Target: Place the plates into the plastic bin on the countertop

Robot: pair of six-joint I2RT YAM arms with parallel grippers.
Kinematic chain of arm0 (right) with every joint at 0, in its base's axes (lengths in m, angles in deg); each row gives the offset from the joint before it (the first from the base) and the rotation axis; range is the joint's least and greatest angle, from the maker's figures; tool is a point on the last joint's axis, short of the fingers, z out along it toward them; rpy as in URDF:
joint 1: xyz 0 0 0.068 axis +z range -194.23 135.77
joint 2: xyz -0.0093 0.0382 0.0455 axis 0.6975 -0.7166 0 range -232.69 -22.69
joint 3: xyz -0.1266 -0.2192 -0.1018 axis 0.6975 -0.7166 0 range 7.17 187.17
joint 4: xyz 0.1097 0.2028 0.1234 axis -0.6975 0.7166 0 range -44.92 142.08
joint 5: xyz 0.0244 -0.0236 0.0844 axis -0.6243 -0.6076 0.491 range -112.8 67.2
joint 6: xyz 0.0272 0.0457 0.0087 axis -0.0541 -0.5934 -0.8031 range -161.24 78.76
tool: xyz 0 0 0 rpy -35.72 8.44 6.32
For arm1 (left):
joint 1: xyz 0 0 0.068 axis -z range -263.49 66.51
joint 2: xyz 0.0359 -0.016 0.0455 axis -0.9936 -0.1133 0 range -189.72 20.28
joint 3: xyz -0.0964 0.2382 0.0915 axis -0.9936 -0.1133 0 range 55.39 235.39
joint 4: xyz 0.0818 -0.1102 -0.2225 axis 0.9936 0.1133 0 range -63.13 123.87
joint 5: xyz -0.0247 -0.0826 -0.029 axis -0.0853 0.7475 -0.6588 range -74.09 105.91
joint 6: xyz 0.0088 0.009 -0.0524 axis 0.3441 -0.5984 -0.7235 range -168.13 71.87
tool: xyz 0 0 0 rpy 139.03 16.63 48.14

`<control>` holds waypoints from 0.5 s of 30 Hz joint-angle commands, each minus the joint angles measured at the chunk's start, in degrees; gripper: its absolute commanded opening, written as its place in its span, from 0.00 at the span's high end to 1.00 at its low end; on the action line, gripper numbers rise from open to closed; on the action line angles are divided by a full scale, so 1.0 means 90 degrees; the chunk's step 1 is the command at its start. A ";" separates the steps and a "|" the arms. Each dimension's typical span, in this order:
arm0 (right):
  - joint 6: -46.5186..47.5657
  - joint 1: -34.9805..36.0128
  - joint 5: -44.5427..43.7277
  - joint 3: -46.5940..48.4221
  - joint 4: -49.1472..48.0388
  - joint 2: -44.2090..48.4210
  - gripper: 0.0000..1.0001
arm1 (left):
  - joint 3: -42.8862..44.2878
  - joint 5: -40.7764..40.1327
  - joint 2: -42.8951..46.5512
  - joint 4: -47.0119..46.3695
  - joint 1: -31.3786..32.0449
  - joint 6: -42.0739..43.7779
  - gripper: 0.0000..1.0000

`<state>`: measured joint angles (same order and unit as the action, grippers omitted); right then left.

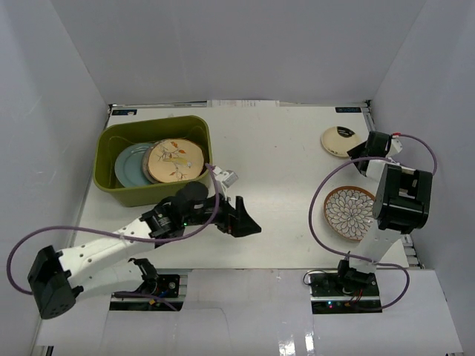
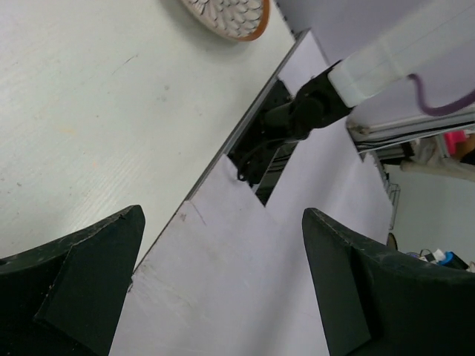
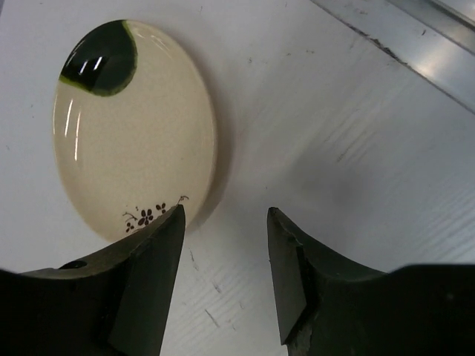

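Overhead view: right gripper [image 1: 360,153] just beside black-rimmed cream plate [image 1: 341,141], much the nearer arm; petal plate [image 1: 350,213] lies back toward that arm's base; left gripper [image 1: 241,219] hangs near plastic bin [image 1: 111,141], which holds stacked plates [image 1: 174,159]
Left wrist view: fingers spread wide, nothing between; petal plate well ahead
Right wrist view: fingers [image 3: 159,252] parted, gap empty; cream plate flat on countertop [image 3: 356,148], ahead and left of the gap, rim just beside the finger on that side, outside the jaws
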<state>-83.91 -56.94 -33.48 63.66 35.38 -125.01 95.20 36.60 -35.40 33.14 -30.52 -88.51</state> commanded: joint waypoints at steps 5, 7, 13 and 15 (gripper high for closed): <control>-0.0765 -0.0014 0.0589 0.0920 -0.0739 -0.1247 0.51 | 0.0361 -0.1439 -0.1829 -0.1164 0.0716 -0.0113 0.02; -0.0912 -0.0023 0.0717 0.1047 -0.0943 -0.1530 0.67 | 0.0634 -0.1488 -0.2502 -0.1291 0.0784 -0.0123 0.02; -0.1497 0.0064 0.1127 0.0375 -0.2220 -0.0811 0.92 | 0.1571 -0.1654 -0.4190 -0.1564 0.0911 -0.0191 0.02; -0.1625 0.0210 0.1350 -0.0152 -0.2603 -0.0072 0.92 | 0.1893 -0.1664 -0.4602 -0.1633 0.0950 -0.0181 0.02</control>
<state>-94.87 -56.45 -24.82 66.00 20.94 -134.76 107.72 23.37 -73.98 21.97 -22.72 -89.78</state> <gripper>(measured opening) 0.089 0.979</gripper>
